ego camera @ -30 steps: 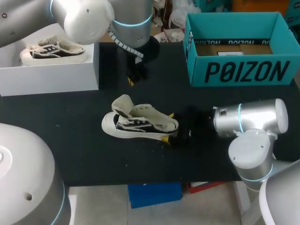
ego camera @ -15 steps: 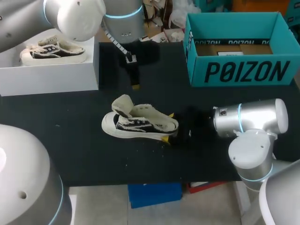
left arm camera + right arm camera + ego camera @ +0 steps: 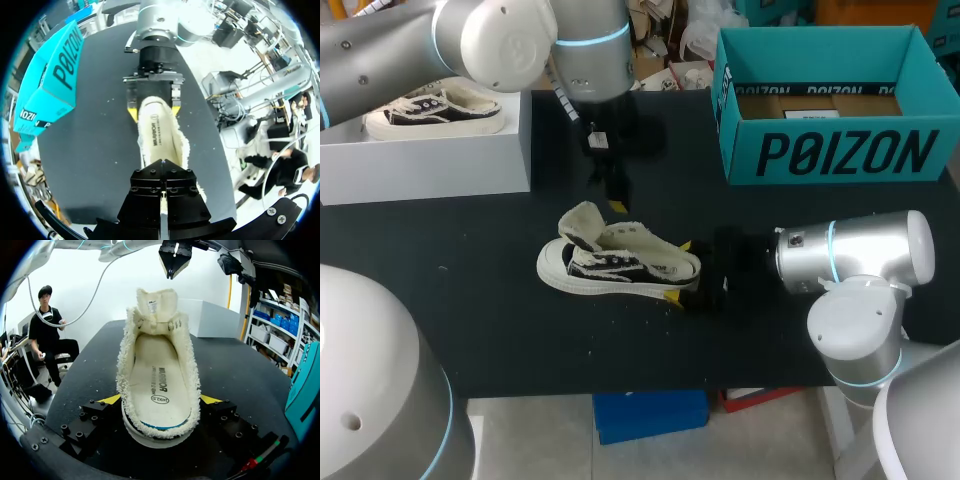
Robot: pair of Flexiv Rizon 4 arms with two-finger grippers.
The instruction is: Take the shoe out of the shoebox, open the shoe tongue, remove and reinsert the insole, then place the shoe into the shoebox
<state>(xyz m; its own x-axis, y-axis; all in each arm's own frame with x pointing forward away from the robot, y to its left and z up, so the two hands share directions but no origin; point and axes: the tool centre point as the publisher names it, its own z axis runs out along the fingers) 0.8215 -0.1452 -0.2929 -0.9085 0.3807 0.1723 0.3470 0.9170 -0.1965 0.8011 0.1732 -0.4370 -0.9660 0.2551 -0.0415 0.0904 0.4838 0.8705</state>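
Cream shoe (image 3: 620,262) (black sides); teal shoebox (image 3: 840,152)

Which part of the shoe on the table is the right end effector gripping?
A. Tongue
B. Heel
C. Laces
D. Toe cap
B: the right end effector has its yellow-tipped fingers pressed against both sides of the shoe at the heel, with the raised tongue at the far end.

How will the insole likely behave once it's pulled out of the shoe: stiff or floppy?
Probably floppy: the insole looks thin and flat inside the shoe. Likely light. It may drag coming out, since fuzzy lining hugs its rim; the right gripper clamping the shoe should help.
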